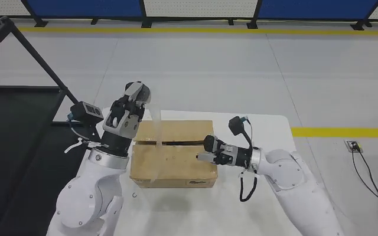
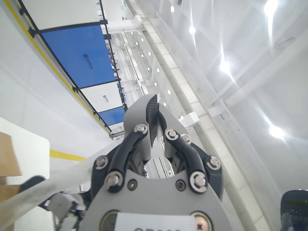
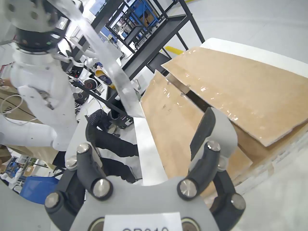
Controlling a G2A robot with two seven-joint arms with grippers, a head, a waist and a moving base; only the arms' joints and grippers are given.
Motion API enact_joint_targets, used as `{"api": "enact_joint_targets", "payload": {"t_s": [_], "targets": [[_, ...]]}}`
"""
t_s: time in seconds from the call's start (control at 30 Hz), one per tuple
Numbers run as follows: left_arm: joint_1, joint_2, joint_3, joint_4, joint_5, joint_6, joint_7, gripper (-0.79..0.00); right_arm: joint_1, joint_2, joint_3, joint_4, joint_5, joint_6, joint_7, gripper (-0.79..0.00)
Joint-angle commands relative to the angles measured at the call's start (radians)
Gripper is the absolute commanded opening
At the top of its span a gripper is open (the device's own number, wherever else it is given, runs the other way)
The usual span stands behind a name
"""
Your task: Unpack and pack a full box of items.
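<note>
Right gripper (image 3: 150, 118) agape, left gripper (image 2: 156, 111) closed — perhaps on tape (image 3: 105, 58), brown box (image 1: 177, 162) ajar

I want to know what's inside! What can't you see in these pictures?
Contents of the brown cardboard box: top view, the flaps cover them; right wrist view, the gap between flaps is dark.
Upper end of the clear tape strip: left wrist view, the left gripper body hides it.
Part of the box's side: right wrist view, a grey finger of the right gripper blocks it.
</note>
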Motion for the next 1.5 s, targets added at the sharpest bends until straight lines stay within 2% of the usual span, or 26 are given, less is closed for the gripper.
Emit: {"api": "enact_joint_targets", "payload": {"t_s": [0.0,0.07,0.2,0.33,0.63,0.77,1.07,1.17,1.3,1.47], "targets": [[-0.044,-0.006,0.029,-0.016,-0.012,0.01,0.008,-0.785,-0.005,-0.004,-0.011,0.011,-0.039,-0.039,-0.078,0.0],[-0.086,-0.014,0.054,-0.026,-0.046,0.014,0.027,-0.785,-0.014,-0.007,-0.011,0.024,-0.07,-0.068,-0.144,0.0],[-0.163,-0.029,0.076,-0.022,-0.069,-0.009,0.093,-0.785,-0.014,-0.007,-0.011,0.024,-0.07,-0.068,-0.144,0.0],[-0.207,-0.042,0.071,0.007,-0.108,-0.045,0.166,-0.785,-0.02,-0.006,-0.009,0.018,-0.075,-0.063,-0.156,0.0],[-0.264,-0.069,0.112,0.072,-0.14,-0.1,0.274,-0.785,-0.196,-0.003,0.045,-0.122,-0.399,-0.043,-0.55,0.0],[-0.293,-0.082,0.14,0.095,-0.129,-0.106,0.316,-0.785,-0.241,-0.012,0.022,-0.158,-0.539,0.039,-0.691,0.0],[-0.339,-0.108,0.184,0.124,-0.136,-0.114,0.365,-0.785,-0.249,-0.013,0.015,-0.174,-0.571,0.055,-0.704,0.0],[-0.349,-0.116,0.193,0.135,-0.138,-0.117,0.376,-0.785,-0.275,-0.016,0.004,-0.224,-0.698,0.104,-0.798,0.0],[-0.36,-0.128,0.203,0.154,-0.145,-0.123,0.389,-0.785,-0.32,-0.026,-0.038,-0.273,-0.865,0.218,-0.933,0.0],[-0.37,-0.14,0.215,0.173,-0.148,-0.123,0.396,-0.785,-0.327,-0.043,-0.098,-0.276,-0.952,0.329,-1.023,0.0]]}}
